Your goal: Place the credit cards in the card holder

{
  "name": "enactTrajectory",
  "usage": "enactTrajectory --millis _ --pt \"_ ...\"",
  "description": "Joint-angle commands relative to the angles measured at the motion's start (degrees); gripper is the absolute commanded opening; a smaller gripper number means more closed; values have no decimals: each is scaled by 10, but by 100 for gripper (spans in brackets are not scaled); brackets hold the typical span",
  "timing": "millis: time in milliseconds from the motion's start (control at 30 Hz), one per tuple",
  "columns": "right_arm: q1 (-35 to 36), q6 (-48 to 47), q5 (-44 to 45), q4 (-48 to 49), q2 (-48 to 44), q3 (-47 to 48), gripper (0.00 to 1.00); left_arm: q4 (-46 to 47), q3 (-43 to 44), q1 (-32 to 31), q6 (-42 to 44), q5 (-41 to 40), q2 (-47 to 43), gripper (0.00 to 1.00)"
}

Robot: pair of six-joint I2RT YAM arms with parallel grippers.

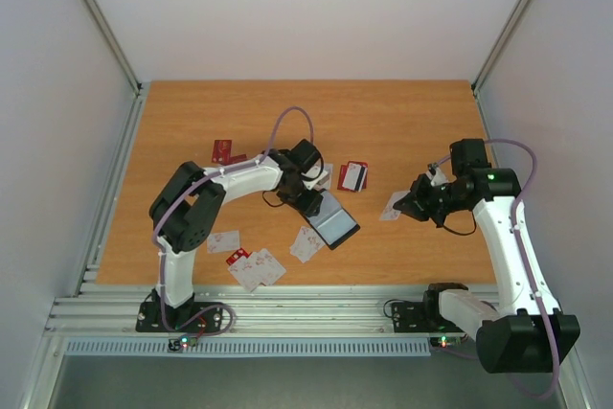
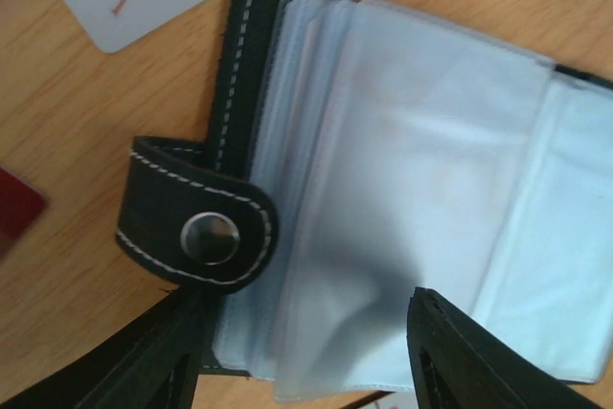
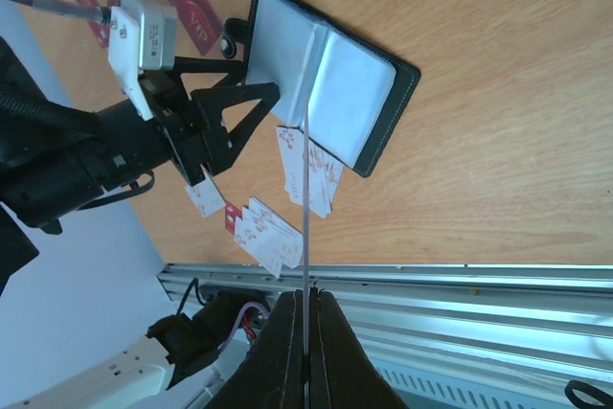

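The card holder [image 1: 339,225] lies open on the table, black outside with pale plastic sleeves [image 2: 421,170] and a snap strap [image 2: 201,227]. My left gripper [image 2: 306,371] hovers open over its left edge, one finger on each side of the sleeves, gripping nothing; it also shows in the top view [image 1: 308,200] and the right wrist view [image 3: 263,74]. My right gripper [image 3: 305,296] is shut on a white credit card [image 3: 305,227] seen edge-on, right of the holder [image 3: 369,107]. In the top view that gripper [image 1: 410,206] holds the card [image 1: 392,206] above the table.
Loose credit cards lie around: red ones [image 1: 222,151] at the back left, a striped one [image 1: 353,175] behind the holder, white ones [image 1: 222,240] [image 1: 255,268] [image 1: 306,243] near the front. A metal rail [image 1: 287,311] borders the front edge.
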Motion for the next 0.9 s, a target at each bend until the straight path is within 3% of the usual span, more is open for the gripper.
enactTrajectory --millis 0,467,667,867 --pt "-4 7 -12 8 -8 -4 1 -6 -7 -2 34 -48 13 59" --pt "-3 -1 -17 -2 -3 10 1 31 -67 -18 91 -157 -9 65" --pt "-3 -5 -13 -8 -1 17 1 20 -71 -18 78 -81 11 61" --pt "-3 -4 -13 -7 -4 19 1 36 -101 -8 10 -27 17 53"
